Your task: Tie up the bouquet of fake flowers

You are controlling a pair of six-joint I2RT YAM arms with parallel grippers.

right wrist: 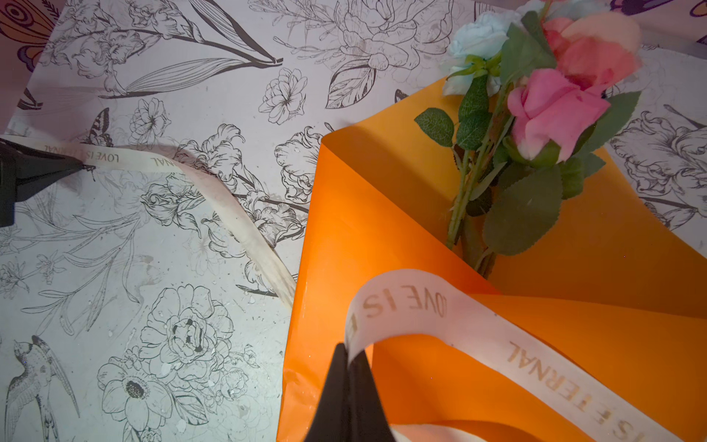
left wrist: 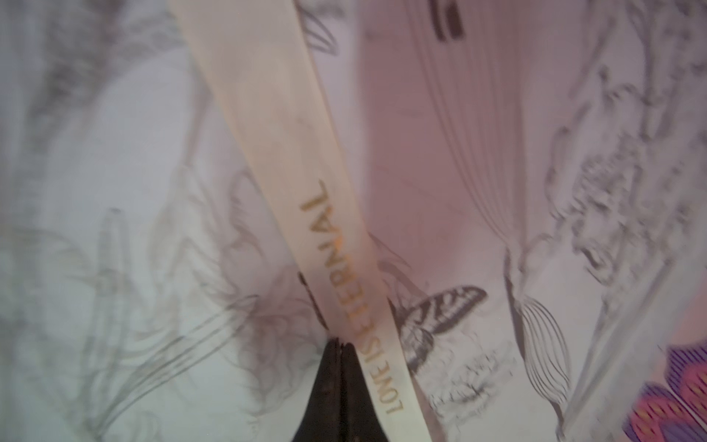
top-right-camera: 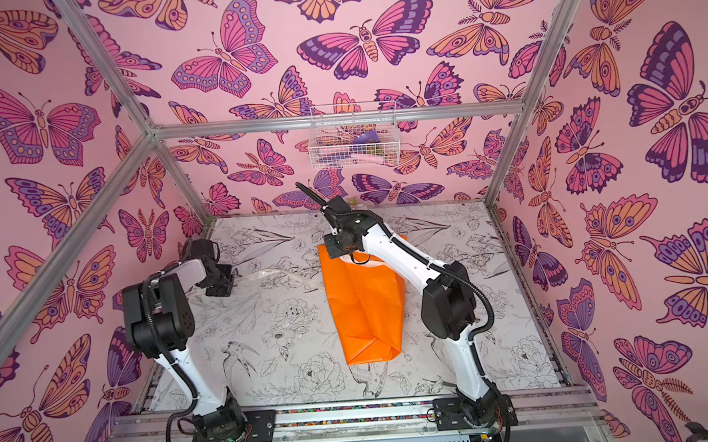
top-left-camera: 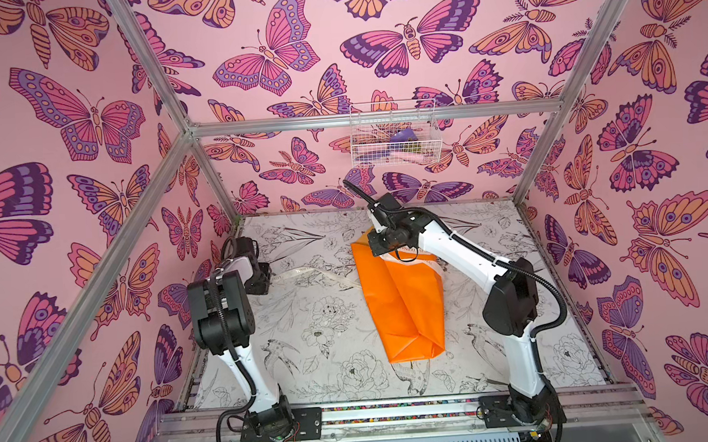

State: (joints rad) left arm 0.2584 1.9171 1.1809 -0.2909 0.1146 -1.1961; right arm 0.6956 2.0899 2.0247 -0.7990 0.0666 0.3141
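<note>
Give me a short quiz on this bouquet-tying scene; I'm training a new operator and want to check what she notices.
1. True or false: the bouquet stands upright in a vase.
2. Pick one. The jaws of the right gripper are closed on: A) the ribbon; B) a pair of scissors; C) nothing.
3. Fill in: the ribbon's lettering reads "LOVE IS ____".

Key
1. False: it lies flat on the table, wrapped in orange paper.
2. A
3. ETERNAL
</note>
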